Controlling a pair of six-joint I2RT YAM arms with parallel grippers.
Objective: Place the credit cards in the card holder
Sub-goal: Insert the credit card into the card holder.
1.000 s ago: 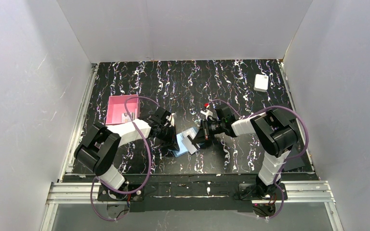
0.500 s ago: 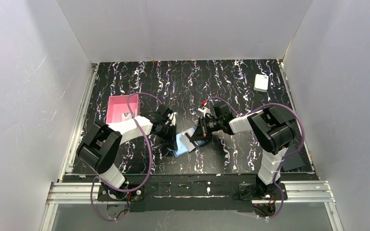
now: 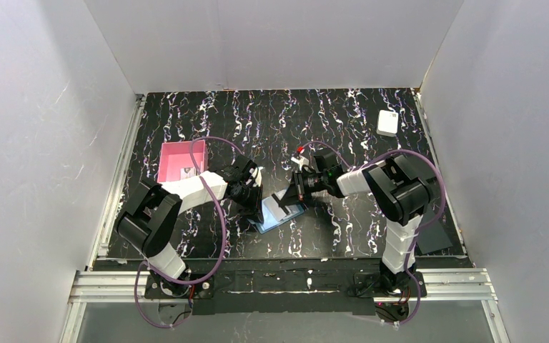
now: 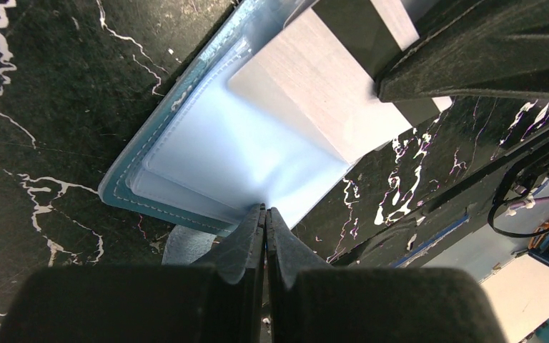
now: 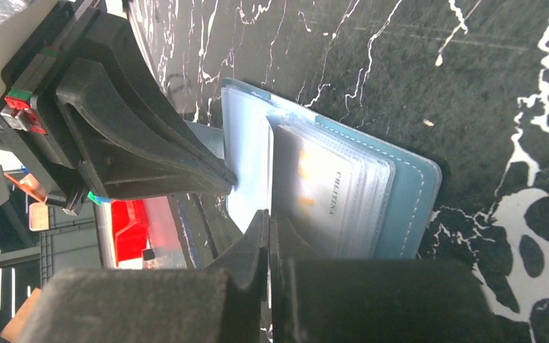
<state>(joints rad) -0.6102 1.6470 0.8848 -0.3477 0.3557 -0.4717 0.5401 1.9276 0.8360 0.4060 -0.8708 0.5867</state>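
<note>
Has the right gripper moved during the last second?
Yes: the right gripper shifted slightly left, toward the pink tray and farther from the white box.

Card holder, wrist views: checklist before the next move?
1. Card holder lying open on the table: ok.
2. Left hand shut on the holder's clear sleeve edge: ok.
3. Right hand shut on the credit card: ok.
4. Card's leading corner under a clear sleeve: ok, partly in.
5. Card fully seated: not ok, much of it sticks out.
6. Next card located: cannot tell; something pale lies in the pink tray.
</note>
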